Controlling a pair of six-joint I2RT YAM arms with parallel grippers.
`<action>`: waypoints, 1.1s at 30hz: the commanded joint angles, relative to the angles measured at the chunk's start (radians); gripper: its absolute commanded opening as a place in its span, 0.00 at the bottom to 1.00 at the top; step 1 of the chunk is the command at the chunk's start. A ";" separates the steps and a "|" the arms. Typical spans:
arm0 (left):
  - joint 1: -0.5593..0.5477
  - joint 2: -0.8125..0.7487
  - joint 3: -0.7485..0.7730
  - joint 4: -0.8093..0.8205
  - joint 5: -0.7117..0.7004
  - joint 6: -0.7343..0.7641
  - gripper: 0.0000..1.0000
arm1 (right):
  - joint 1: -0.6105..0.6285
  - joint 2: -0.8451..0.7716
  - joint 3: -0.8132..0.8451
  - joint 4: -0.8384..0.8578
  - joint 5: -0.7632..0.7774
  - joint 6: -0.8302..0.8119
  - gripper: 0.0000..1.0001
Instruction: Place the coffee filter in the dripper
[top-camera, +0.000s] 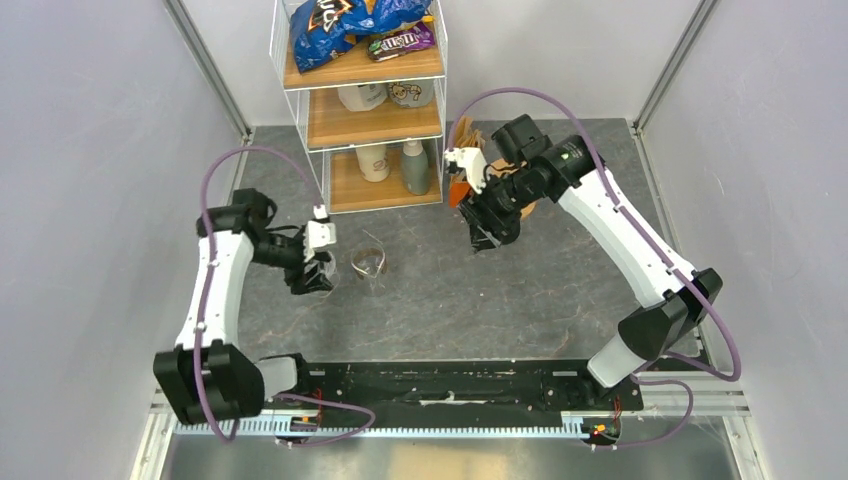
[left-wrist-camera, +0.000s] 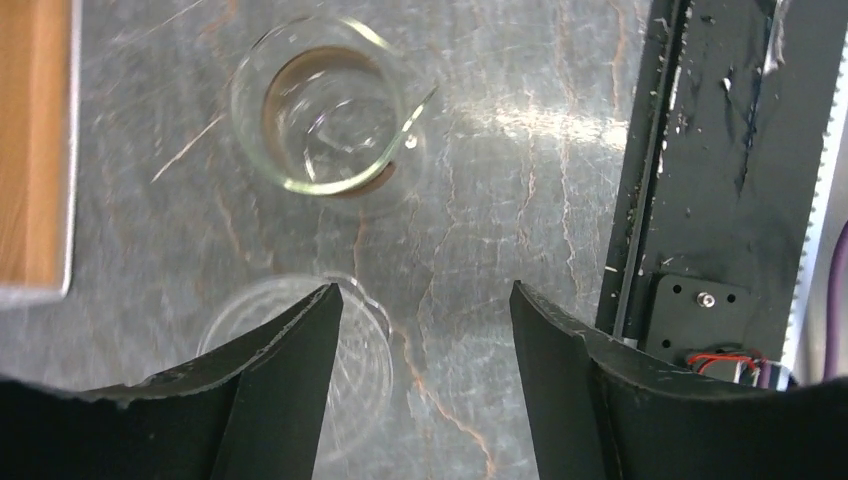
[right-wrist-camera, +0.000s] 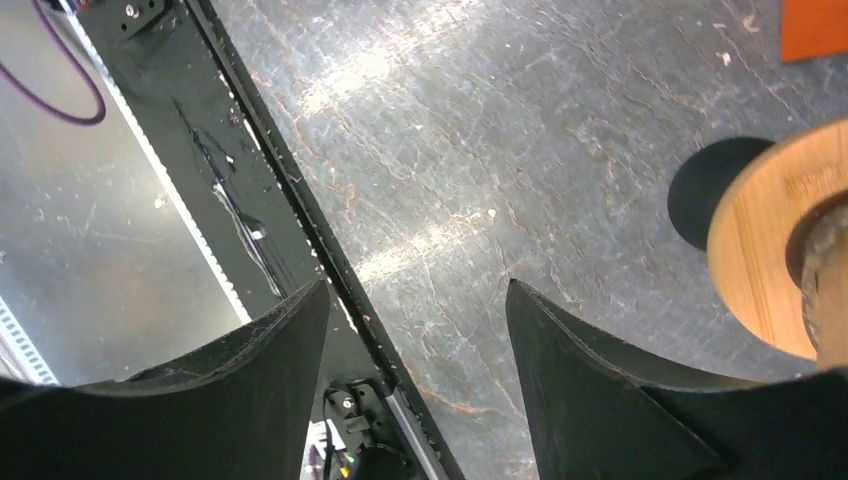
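A clear ribbed glass dripper (left-wrist-camera: 365, 370) sits on the table, partly under my left gripper's left finger (left-wrist-camera: 290, 370). A glass carafe with a brown band (left-wrist-camera: 320, 110) stands just beyond it and also shows in the top view (top-camera: 370, 262). My left gripper (left-wrist-camera: 425, 290) is open and empty, well above the table beside the dripper; the top view (top-camera: 315, 275) shows it too. My right gripper (top-camera: 487, 232) is open and empty above the table (right-wrist-camera: 415, 285). Brown paper, seemingly the coffee filters (top-camera: 466, 135), stands behind the right arm, mostly hidden. A round wooden holder (right-wrist-camera: 770, 250) is at the right.
A wire-and-wood shelf unit (top-camera: 365, 120) with snack bags, cups and bottles stands at the back, close to the left of the right wrist. An orange flat item (right-wrist-camera: 815, 25) lies near the wooden holder. The black base rail (top-camera: 450, 380) runs along the near edge.
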 joint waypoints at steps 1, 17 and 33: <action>-0.120 0.069 -0.009 0.080 -0.032 0.135 0.69 | -0.038 -0.038 0.036 0.005 -0.052 0.049 0.74; -0.295 0.167 -0.161 0.474 -0.185 -0.099 0.49 | -0.091 -0.118 0.024 -0.003 -0.005 0.055 0.75; -0.584 0.234 -0.151 0.722 -0.211 -0.291 0.50 | -0.118 -0.146 -0.010 -0.014 -0.014 0.046 0.76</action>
